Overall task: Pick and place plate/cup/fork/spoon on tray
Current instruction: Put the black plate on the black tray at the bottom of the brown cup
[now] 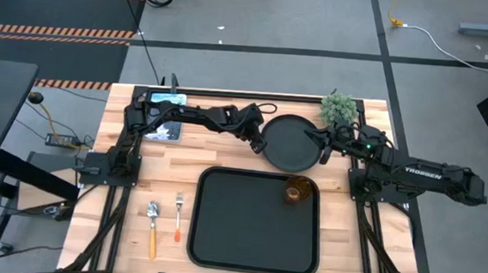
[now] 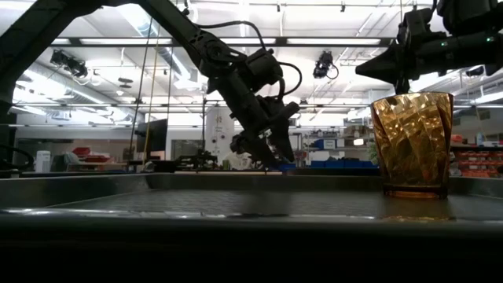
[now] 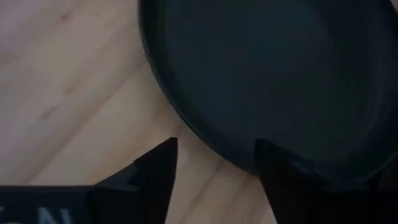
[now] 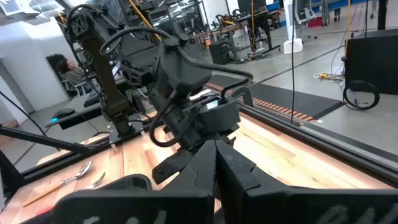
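Note:
The round black plate (image 1: pixel 293 144) lies flat on the wooden table just beyond the black tray (image 1: pixel 220 238). The amber cup (image 1: pixel 298 192) stands upright in the tray's far right corner and shows large in the low view (image 2: pixel 412 141). The spoon (image 1: pixel 152 226) and the fork (image 1: pixel 178 218) lie on the wood left of the tray. My left gripper (image 1: pixel 259 142) is open at the plate's left rim, its fingers pointing down (image 2: pixel 271 153). My right gripper (image 1: pixel 317 140) is shut and empty over the plate's right edge, raised above the table (image 2: pixel 363 71). My left gripper (image 3: pixel 214 149) stands astride the plate's left rim (image 3: pixel 205 134), coming from above. One finger (image 3: pixel 283 177) is over the plate's inside and the other (image 3: pixel 158 171) over the wood outside it. I cannot tell whether either finger touches the plate.
A small green plant (image 1: pixel 339 109) stands at the table's far right, behind the plate. A flat blue-lit device (image 1: pixel 163 122) lies at the far left under my left arm. Bare wood shows left of the tray around the cutlery.

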Robot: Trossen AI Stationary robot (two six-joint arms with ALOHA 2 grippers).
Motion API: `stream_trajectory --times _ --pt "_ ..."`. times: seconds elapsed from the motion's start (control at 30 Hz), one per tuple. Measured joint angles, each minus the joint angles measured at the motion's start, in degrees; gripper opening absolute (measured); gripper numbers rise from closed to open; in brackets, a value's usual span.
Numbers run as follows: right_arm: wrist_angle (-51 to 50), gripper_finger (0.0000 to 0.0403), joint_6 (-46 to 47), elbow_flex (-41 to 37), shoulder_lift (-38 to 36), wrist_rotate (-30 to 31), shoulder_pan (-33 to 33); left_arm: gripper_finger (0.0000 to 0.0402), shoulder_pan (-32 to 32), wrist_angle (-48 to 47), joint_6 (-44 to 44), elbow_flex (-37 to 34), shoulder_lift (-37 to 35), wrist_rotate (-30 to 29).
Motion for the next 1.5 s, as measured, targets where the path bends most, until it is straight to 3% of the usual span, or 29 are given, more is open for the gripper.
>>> stream_trajectory --times 0.2,0.63,1.3,1.5 --pt "1.22 0.0016 0.02 -0.02 1.09 -0.01 0.00 0.0270 -0.07 1.11 -3.41 0.00 0.00 -5.20" --pt "3.03 0.0016 0.19 -0.02 2.12 -0.03 0.02 0.0266 -2.40 4.07 -3.39 -0.11 0.95 -11.66" --pt "3.44 0.0016 0.43 -0.04 2.95 -0.97 0.87 0.0265 -2.57 4.44 -3.39 -0.17 4.57 -11.85" --pt "3.45 0.0016 0.44 -0.04 2.95 -0.95 0.87 0.0239 -2.57 4.40 -2.19 -0.17 4.57 -11.47"
